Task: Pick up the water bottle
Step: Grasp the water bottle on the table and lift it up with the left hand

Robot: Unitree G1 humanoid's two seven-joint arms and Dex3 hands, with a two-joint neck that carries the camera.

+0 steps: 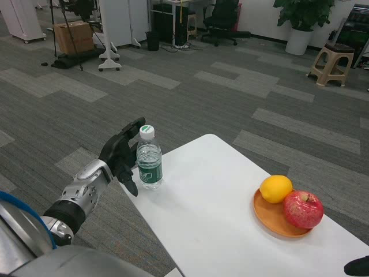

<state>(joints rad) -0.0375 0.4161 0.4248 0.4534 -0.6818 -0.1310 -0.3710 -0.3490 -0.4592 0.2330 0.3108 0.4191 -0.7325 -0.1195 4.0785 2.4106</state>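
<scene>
The water bottle (149, 161) is seen standing upright near the left edge of the white table (219, 219), white cap up, long axis vertical. The left hand (122, 154) is placed just beside it, on its outer side past the table edge, with the bottle lying to the inside of the fingers (134, 128). The fingers are spread and curved toward the bottle, the upper ones reaching up near cap height and a lower one (131, 186) angled down near the base. Whether any fingertip is touching the plastic cannot be told; nothing looks clamped, so the bottle is judged not yet held. The left hand is clearly the nearer one; of the right hand (358, 266) only a dark bit is seen at the bottom right corner, well apart from the bottle, and its fingers cannot be made out. An orange plate (271, 222) with a lemon (275, 188) and a red apple (302, 209) is seen on the far side of the bottle from the fingers, out of the way. The next move is judged to be a sideways wrap around the bottle's middle, then a lift; a push from the fingers could tip the bottle.
</scene>
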